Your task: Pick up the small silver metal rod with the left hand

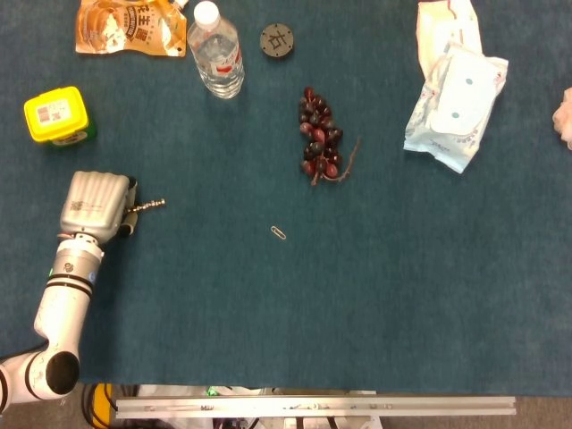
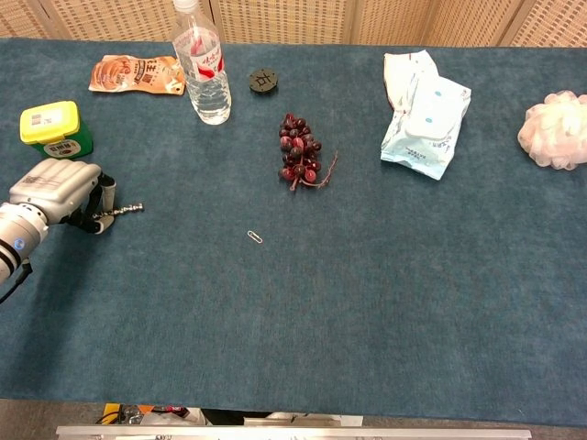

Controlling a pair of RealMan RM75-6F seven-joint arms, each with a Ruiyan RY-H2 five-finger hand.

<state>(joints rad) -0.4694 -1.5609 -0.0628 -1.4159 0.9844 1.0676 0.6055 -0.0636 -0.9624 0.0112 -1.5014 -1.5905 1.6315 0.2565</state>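
The small silver metal rod (image 1: 148, 206) (image 2: 126, 210) sticks out to the right from my left hand (image 1: 96, 206) (image 2: 57, 191) at the table's left side. The hand's fingers curl over the rod's near end and pinch it; the free tip tilts slightly upward. Only the outer half of the rod shows, the rest is hidden under the fingers. My right hand is in neither view.
A yellow-lidded jar (image 1: 57, 114) (image 2: 55, 127) stands just behind the left hand. Farther back are a snack packet (image 1: 127, 27), a water bottle (image 1: 215, 52) and a dark round disc (image 1: 277, 40). Grapes (image 1: 320, 143), a paperclip (image 1: 279, 233) and wipe packets (image 1: 454, 94) lie further right.
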